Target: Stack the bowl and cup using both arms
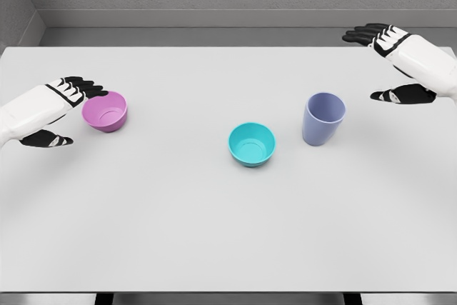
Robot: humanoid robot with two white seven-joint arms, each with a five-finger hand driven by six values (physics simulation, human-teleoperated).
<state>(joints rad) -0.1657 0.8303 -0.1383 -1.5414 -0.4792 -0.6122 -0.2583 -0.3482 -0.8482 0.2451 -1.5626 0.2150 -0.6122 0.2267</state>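
Observation:
A pink bowl (106, 111) stands upright on the white table (214, 233) at the left. My left hand (71, 112) is right beside it, fingers spread open around its left rim, thumb low at the near side, holding nothing. A teal bowl (252, 143) sits near the table's middle. To its right stands a lavender cup (323, 118), upright. My right hand (389, 62) hovers open to the right of and behind the cup, well apart from it.
The table's far edge stands a little away from a grey wall; its front edge runs along the bottom of the view. No other objects stand on the table.

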